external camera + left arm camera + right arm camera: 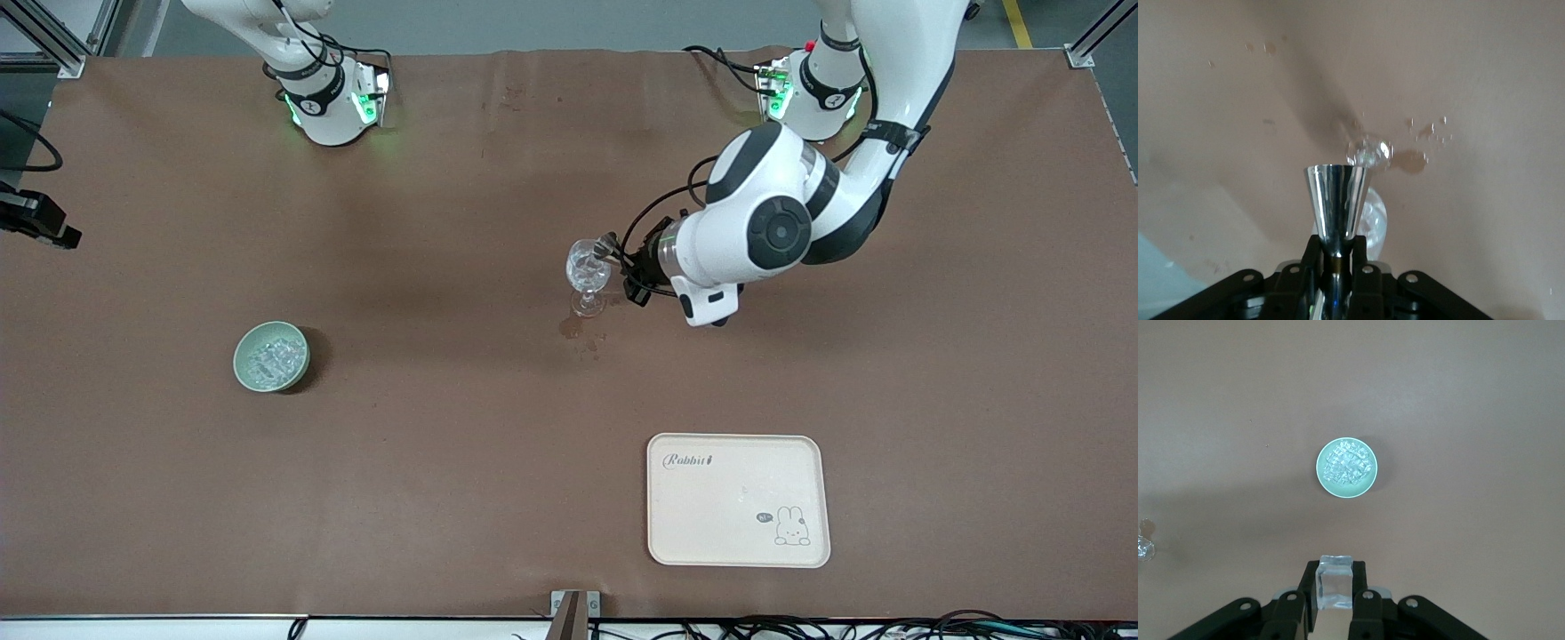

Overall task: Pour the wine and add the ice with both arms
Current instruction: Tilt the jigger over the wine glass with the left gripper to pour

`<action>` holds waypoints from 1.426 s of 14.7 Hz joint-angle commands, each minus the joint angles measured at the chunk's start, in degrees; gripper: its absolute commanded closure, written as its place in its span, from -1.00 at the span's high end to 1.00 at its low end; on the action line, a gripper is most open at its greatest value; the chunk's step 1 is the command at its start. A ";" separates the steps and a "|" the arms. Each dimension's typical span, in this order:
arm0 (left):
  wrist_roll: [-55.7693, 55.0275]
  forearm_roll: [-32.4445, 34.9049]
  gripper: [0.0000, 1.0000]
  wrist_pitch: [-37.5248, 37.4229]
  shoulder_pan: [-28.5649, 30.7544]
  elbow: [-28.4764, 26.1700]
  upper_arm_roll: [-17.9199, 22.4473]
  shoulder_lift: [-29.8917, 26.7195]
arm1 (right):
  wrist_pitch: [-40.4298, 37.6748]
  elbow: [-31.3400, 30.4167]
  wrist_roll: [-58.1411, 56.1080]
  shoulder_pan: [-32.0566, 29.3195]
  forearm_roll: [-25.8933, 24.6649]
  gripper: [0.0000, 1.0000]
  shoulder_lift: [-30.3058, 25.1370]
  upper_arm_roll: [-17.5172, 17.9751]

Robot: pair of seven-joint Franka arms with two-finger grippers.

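Here the left gripper is clamped on a shiny steel funnel-shaped pourer, its long axis pointing at the clear stemmed glass upright just beside it. The right gripper, at the left edge of the front view, hangs high over the table pinching a clear ice cube; more ice fills the pale green bowl toward the right arm's end, well apart from the glass

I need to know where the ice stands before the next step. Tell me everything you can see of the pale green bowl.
The pale green bowl is small, round and looks glazed. It sits upright on the brown table toward the right arm's end, untouched by either gripper. Ice, clear glinting chunks, fills most of its inside.
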 commanded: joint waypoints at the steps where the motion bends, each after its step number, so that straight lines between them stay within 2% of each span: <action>1: -4.91 6.13 -0.99 0.10 -3.54 -0.11 0.36 -1.17 | -0.15 -0.53 -0.49 0.52 1.07 -0.99 -0.45 -0.75; 11: -18.18 21.79 -0.99 -0.43 -8.99 0.06 0.36 -0.46 | -0.24 -0.61 -0.22 0.60 1.16 -0.99 -0.45 -0.75; 21: -18.89 36.73 -0.99 -4.30 -13.83 0.06 0.45 0.42 | -0.77 -0.61 0.04 0.69 1.16 -0.99 -0.45 -0.75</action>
